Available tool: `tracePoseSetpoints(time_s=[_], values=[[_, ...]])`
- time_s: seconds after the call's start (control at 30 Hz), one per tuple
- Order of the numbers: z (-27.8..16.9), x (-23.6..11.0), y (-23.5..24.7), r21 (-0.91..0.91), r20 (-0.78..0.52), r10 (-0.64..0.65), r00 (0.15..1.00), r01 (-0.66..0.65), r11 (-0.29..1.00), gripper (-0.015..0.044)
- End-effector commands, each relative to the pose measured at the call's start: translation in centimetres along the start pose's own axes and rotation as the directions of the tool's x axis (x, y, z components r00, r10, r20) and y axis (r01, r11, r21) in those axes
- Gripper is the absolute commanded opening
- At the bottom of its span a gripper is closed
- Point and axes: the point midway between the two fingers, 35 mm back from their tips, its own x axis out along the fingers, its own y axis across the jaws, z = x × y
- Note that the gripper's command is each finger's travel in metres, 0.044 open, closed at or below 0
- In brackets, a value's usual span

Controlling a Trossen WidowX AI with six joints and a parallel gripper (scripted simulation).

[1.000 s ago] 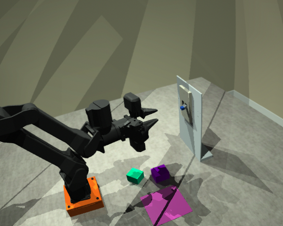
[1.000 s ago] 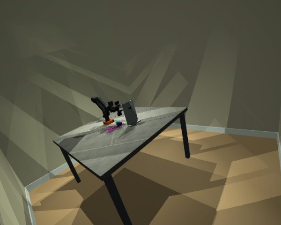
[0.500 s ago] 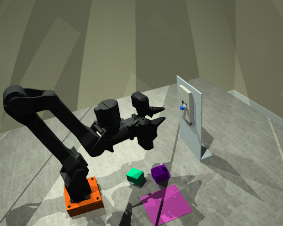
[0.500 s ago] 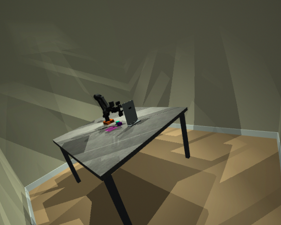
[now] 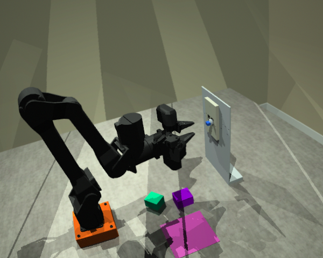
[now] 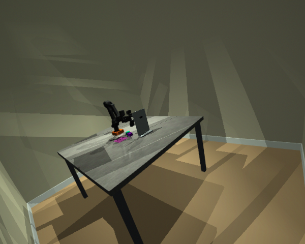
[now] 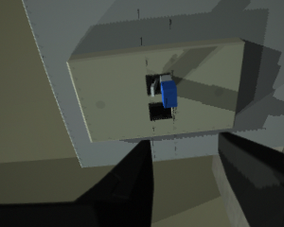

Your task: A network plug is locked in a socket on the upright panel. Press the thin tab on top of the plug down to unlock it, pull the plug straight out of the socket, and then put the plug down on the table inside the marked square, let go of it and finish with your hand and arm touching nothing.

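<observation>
Plug [image 5: 208,122] sits locked in the panel [image 5: 221,150] socket, so the partly open, empty gripper [image 5: 192,128] needs one finger squarely above the thin tab [image 7: 154,87] before pressing.

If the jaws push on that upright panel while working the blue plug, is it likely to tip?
Possibly. The upright panel is tall and thin on a small foot, so a high push near the blue plug could rock it. It looks stiff, not floppy, and would probably tip whole rather than bend.

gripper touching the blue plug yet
Apart. The top view shows open background between the gripper tips and the blue plug in the panel.
</observation>
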Motion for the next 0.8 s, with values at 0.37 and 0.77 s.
tracePoseSetpoints(time_s=[0.37,0.77], values=[[0.5,2.2,0.6,0.0,-0.001,0.014,1.0,-0.014,1.0,0.0156],[1.0,3.8,0.5,0.0,-0.001,0.016,1.0,-0.016,1.0,0.0156]])
